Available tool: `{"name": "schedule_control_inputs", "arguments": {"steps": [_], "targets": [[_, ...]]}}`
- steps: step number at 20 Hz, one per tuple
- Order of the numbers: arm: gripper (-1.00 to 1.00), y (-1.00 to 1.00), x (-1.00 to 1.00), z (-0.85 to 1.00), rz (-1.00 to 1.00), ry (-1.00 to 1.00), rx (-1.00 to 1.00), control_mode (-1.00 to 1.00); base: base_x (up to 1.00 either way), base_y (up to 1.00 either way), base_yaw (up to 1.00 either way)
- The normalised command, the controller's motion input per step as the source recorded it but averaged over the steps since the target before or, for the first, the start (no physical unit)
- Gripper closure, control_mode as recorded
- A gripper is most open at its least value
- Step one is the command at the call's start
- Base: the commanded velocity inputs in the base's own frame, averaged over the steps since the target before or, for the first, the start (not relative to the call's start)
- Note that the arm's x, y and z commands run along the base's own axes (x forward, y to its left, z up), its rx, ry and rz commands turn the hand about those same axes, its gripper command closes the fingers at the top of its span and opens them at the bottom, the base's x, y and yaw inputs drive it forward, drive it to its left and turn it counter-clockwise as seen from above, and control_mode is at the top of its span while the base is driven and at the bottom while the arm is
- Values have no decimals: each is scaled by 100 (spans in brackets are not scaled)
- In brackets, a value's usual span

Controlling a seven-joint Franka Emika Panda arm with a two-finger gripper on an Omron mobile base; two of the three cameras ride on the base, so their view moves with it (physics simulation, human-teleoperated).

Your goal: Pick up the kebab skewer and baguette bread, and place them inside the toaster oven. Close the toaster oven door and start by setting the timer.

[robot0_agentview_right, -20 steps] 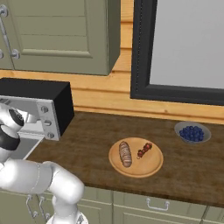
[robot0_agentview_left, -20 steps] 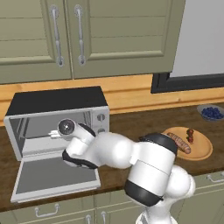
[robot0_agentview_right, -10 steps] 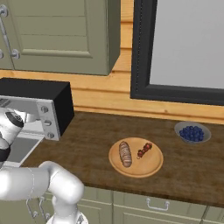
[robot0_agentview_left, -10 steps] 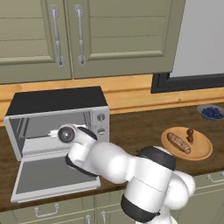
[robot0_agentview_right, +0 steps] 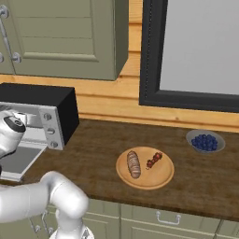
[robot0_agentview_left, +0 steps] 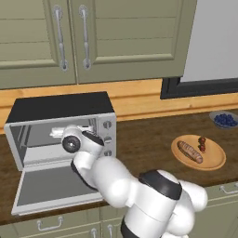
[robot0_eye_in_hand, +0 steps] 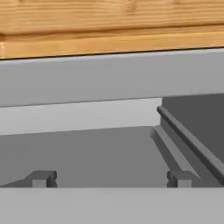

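Reaching over the lowered silver-framed glass door (robot0_agentview_left: 53, 186) of the boxy silver-grey toaster oven with its black top (robot0_agentview_left: 60, 108), the white arm's two-finger gripper (robot0_eye_in_hand: 109, 179) had its jaws spread wide and held nothing; in the hand view its two dark tips (robot0_eye_in_hand: 41, 178) stood well apart, looking into the bare grey oven cavity. The oven stood open at the left end of the dark wooden desk (robot0_agentview_right: 98, 140), its three-knob side panel (robot0_agentview_left: 108, 137) facing forward. Well apart to the right, a round wooden plate (robot0_agentview_right: 144, 179) carried both task items: the small golden-brown scored baguette loaf (robot0_agentview_right: 134, 164) and, just beside it, the short kebab skewer of dark red-brown chunks (robot0_agentview_right: 154, 159). Farther back sat a small bowl of blueberries (robot0_agentview_right: 205, 141). Judging by this layout, none of the food had been loaded yet. Picking up skewer and bread, placing them inside, shutting the door and setting the timer all remained.
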Motion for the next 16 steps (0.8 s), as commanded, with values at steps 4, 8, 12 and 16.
{"name": "schedule_control_inputs", "arguments": {"steps": [4,8,12,16], "targets": [[-100,0,43,28,0,0,3,-100,0,0,0],[-100,4,21,-15,0,10,0,-100,0,0,0],[-100,14,3,-45,0,11,0,-100,0,0,0],[-100,28,10,-29,0,4,-1,-100,0,0,0]]}}
